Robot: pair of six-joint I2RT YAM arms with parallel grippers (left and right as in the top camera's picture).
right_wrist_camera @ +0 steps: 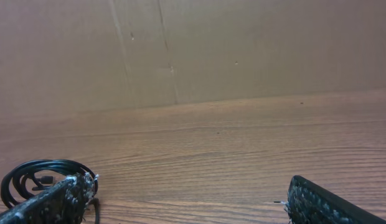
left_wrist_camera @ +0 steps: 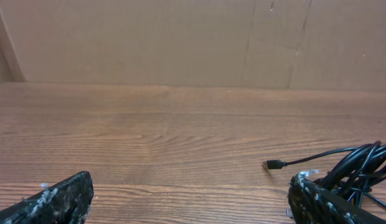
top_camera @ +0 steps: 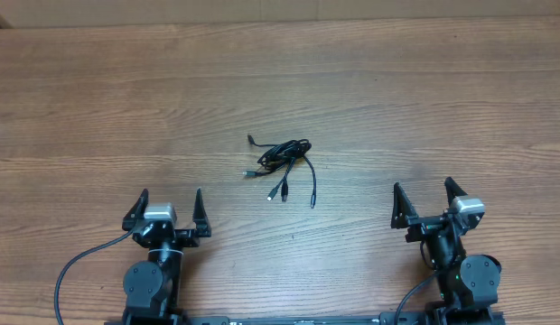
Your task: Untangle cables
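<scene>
- Wood-grain brown desk (top_camera: 397, 90) fills nearly the whole overhead shot, and a plain cardboard wall (left_wrist_camera: 149, 37) stands behind it in both wrist views.
- The cables (top_camera: 284, 162) are in one small black bundle lying flat on the desk, about in the middle of the overhead frame.
- The bundle looks like a loose coil at its upper part. A few ends trail down toward the lower edge of the frame, and a couple more poke out to the left.
- The left tool (top_camera: 171, 194) sits at the lower left of the overhead frame, spread wide with nothing between its jaws. The cables are up and to the right of it, well apart.
- The right tool (top_camera: 423, 185) is at the lower right, also wide open and empty. The bundle is up and to its left, well apart too.
- In the left wrist view the cables show at the lower right edge, partly behind that side's finger (left_wrist_camera: 324, 202). One cord runs out to the left and ends in a small plug (left_wrist_camera: 274, 165) resting on the desk.
- In the right wrist view a rounded loop of the cables peeks out in the lower left corner, half hidden behind the finger there.
- I honestly can't tell how many separate cords are in the bundle.
</scene>
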